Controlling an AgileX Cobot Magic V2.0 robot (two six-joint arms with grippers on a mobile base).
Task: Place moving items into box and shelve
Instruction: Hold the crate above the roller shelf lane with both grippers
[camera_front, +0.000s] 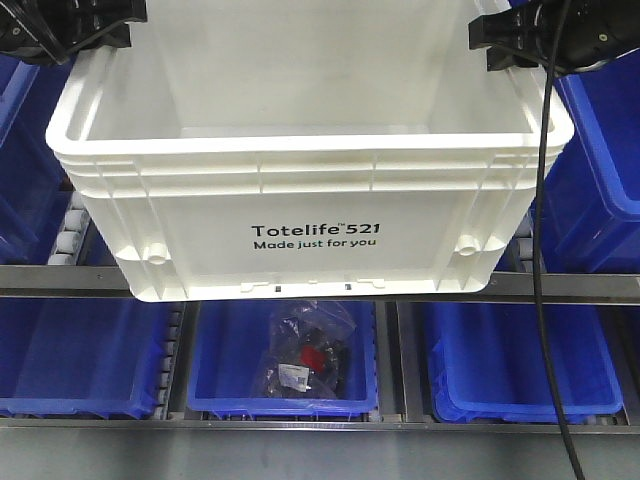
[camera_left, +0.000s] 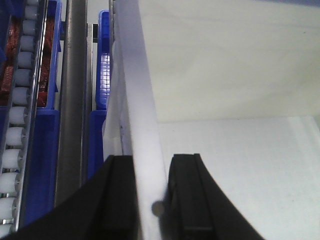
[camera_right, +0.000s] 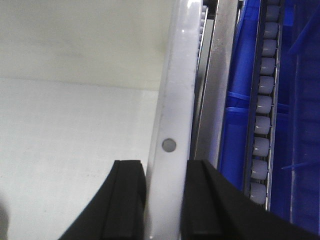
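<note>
A white plastic box (camera_front: 310, 190) marked "Totelife 521" hangs in front of a rack of blue bins, held by both arms. My left gripper (camera_left: 150, 165) is shut on the box's left rim (camera_left: 145, 130), one finger outside, one inside. My right gripper (camera_right: 165, 167) is shut on the box's right rim (camera_right: 175, 100) the same way. In the front view the left gripper (camera_front: 70, 25) is at the top left corner of the box and the right gripper (camera_front: 535, 35) at the top right. The box's inside (camera_left: 240, 165) looks bare where it shows.
Blue bins fill the rack behind and below. The middle lower bin (camera_front: 283, 365) holds a clear bag with dark and red parts (camera_front: 305, 355). Roller tracks (camera_right: 262, 115) and metal rails (camera_left: 72, 100) run beside the box. A black cable (camera_front: 540, 250) hangs at the right.
</note>
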